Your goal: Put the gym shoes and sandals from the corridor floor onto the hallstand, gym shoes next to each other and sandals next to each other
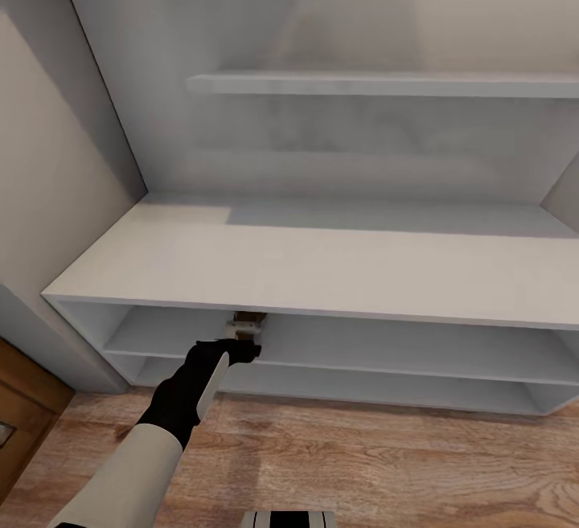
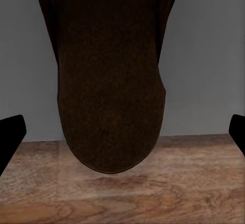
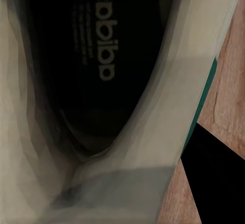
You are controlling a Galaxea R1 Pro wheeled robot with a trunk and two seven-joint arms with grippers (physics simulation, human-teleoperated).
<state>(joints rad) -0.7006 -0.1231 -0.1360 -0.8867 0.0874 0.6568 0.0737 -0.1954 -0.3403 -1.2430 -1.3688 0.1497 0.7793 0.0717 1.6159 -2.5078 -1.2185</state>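
- Lying on the hallstand's upper open shelf between the two dark fingertips (image 2: 11,134) of the left gripper (image 1: 244,333), a dark brown sandal (image 2: 109,75) has its rounded end towards the wood-plank floor (image 2: 204,183); its long axis runs along the fingers in the left wrist view.
- From the head camera, a small tan-and-brown bit of that sandal (image 1: 245,321) shows at the front edge of the hallstand (image 1: 322,271), just under its flat top and at the mouth of the upper open shelf row (image 1: 402,343).
- The left gripper's fingers stand wide apart, one at each side of the sandal; they do not press on it, as there is a gap on both sides.
- Both open shelf rows look bare apart from the sandal at the mouth, as far as they can be seen; the flat top and the grey wall shelf (image 1: 386,83) above it carry nothing.
- A white gym shoe (image 3: 153,132) sits very close to the right wrist camera, its dark inside with printed lettering facing the lens and a green stripe along one side.
- One black fingertip (image 3: 214,178) of the right gripper lies against the shoe's outer side, wood floor behind; how far that gripper is open cannot be told.
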